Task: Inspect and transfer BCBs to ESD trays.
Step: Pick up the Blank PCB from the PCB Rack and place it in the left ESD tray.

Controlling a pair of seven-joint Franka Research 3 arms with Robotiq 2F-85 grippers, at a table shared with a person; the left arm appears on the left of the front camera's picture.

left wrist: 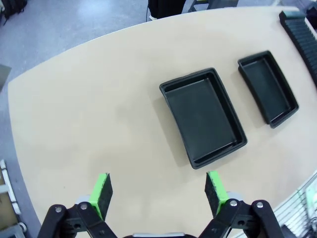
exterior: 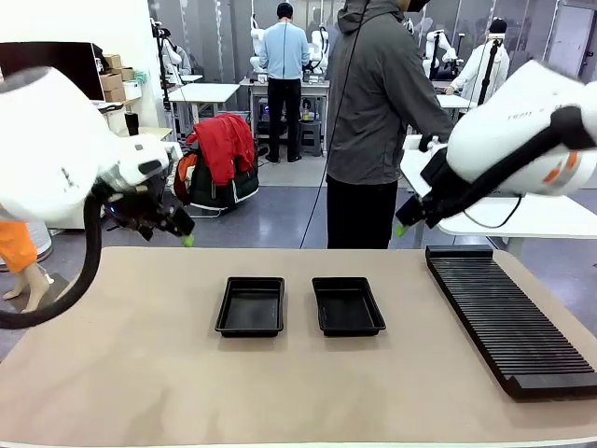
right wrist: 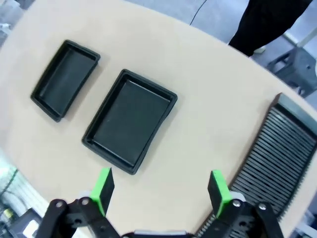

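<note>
Tan tabletop [exterior: 121, 373] bears 2 ESD trays [exterior: 250, 329], slotted rack [exterior: 508, 317]; left hand [left wrist: 158, 186], right hand [right wrist: 161, 182] wide, empty; grey floor [exterior: 280, 215].

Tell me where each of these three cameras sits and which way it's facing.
Front view: fixed between the arms, facing across the table at the person; both arms, left gripper and right gripper, hang above it.
Left wrist view: on the left wrist, looking down past its open fingers at the ESD trays.
Right wrist view: on the right wrist, looking down past open fingers at the trays and slotted rack.
Shared: all three show both trays.
</note>
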